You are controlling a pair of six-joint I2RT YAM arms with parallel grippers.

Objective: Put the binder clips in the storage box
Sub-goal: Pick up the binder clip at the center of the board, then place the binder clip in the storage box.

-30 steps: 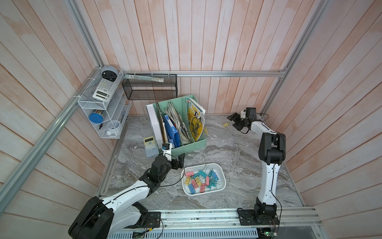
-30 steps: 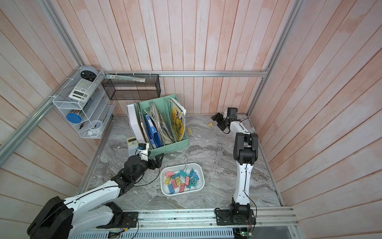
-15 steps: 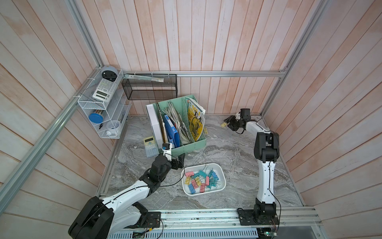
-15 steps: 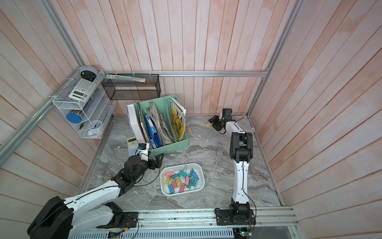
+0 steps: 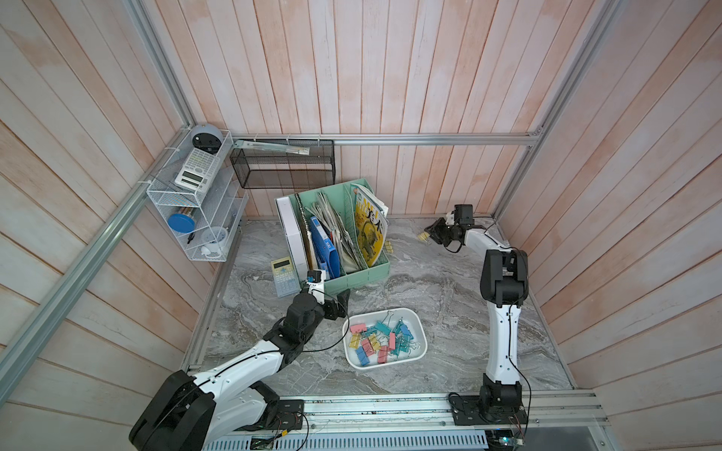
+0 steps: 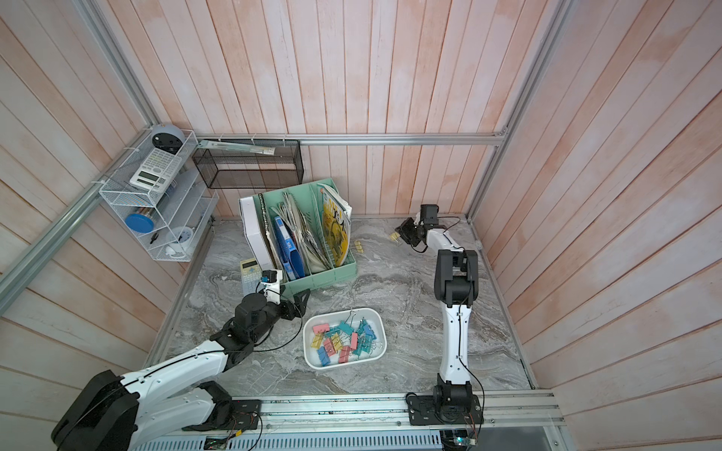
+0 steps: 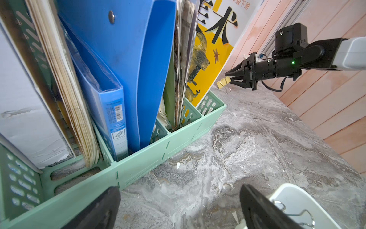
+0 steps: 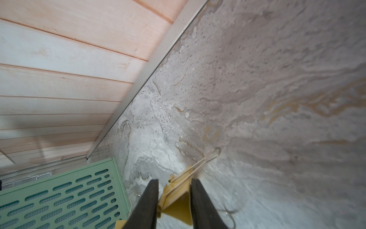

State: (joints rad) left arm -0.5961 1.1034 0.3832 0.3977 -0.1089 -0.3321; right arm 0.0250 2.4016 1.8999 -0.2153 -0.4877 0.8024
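At the far back of the desk (image 5: 449,296), close to the wall, the right jaws stand narrow on either side of a yellow clip (image 8: 178,190). One finger (image 8: 200,198) is against its folded body and the other is either just clear or just touching; whether the pinch has bitten I cannot tell from where I stand. The clip sits skewed between them, one wire handle (image 8: 206,158) laid out flat on the stone, so a squeeze on its sloping faces could well shoot it out sideways or tip it as it lifts. The box (image 5: 411,321) sits well apart at the front of the desk, a heap of pastel clips (image 5: 381,339) already in it with handles tangled and one loop reaching the rim. A loosely held clip may drop on the long carry, or bounce off that heap and out. The left jaws hang wide and empty just beside the box, between it and the green organizer (image 5: 363,273), near enough to crowd the right arm's way in. A second yellow clip (image 5: 388,246) lies tight against the organizer's side, where a finger is likely to strike plastic first.
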